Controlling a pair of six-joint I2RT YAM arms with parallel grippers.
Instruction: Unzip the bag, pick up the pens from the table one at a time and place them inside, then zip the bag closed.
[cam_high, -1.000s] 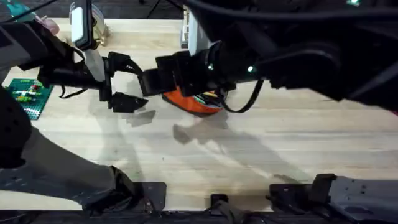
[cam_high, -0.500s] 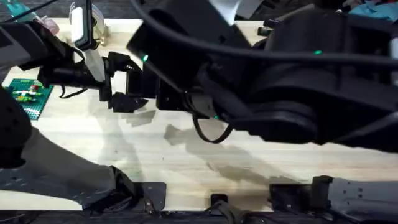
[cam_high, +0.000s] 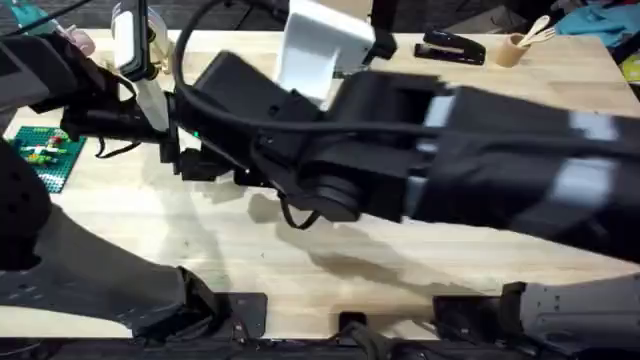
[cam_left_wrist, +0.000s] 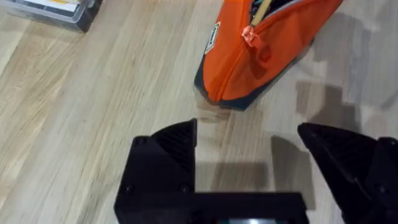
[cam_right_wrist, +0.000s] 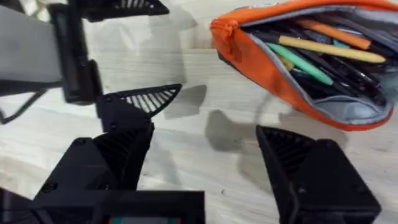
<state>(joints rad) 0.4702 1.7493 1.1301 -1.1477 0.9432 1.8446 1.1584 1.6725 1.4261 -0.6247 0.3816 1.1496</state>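
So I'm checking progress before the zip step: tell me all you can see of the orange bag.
The bag is soft orange fabric with a dark base strip, lying on the table. Its zipper is open; an orange pull hangs at one end. Inside lie yellow, orange and green pens against a grey lining. Neither gripper touches it.
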